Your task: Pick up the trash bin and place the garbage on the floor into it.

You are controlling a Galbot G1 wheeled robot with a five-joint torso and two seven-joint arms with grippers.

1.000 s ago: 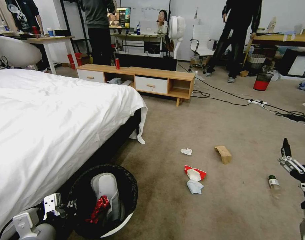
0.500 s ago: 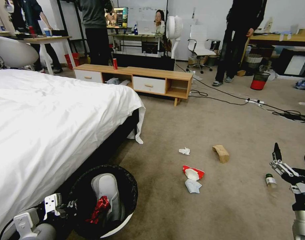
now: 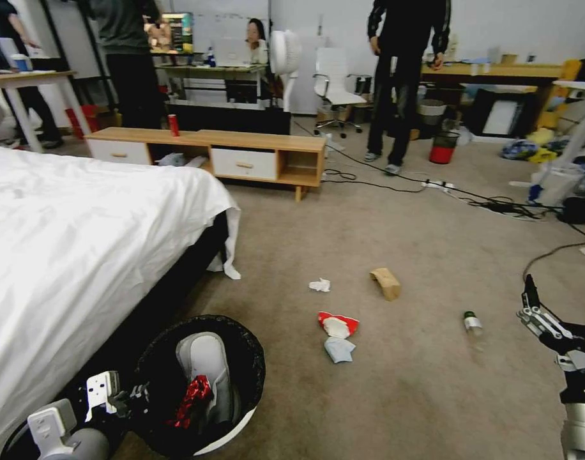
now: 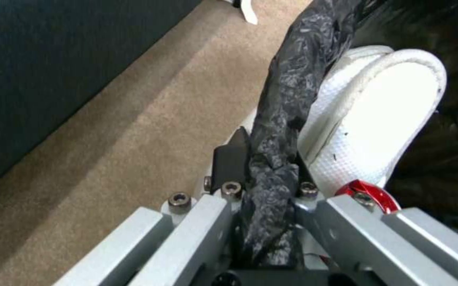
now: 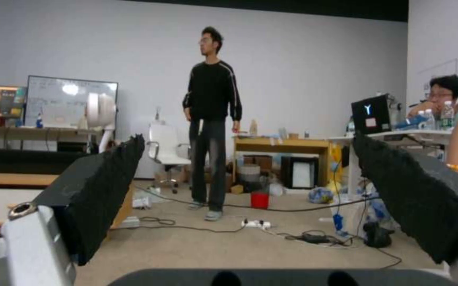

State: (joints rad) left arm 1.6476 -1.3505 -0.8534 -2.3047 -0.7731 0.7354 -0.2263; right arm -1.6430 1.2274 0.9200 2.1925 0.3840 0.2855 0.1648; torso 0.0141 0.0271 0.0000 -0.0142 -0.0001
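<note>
Left gripper [image 4: 263, 174] clamped on bin [image 3: 197, 447] rim, bag fold pinched between pads, low at bed's foot corner. Right gripper [image 3: 540, 305] spread wide, empty, hanging above floor [image 3: 395, 396] off to the right of the litter.

Step in hand, judged: carrying bin toward the litter, right arm lining up for a pick. Best kept: firm pinch on rim, since bag plastic looks slippery and bin hangs from one side; bin held level so contents stay in. Bottle [image 3: 472, 323] nearest right gripper, so likely first pick; lying on its side, may roll, so pads closing across the body. Cables [image 3: 497, 206] well beyond, worth avoiding when driving.

Bin: round, white wall, black bag folded over rim, already holding a white slipper [image 3: 206, 370] and something red [image 3: 191, 396]. Litter spread mid-floor: tissue [image 3: 319, 285] nearest bed, brown bag [image 3: 386, 282] beside it toward the right, red-white wrapper [image 3: 337, 323] just beside a pale crumpled piece [image 3: 338, 349], closer to bin. All flat, light, crumpled; soft grasp enough.
</note>
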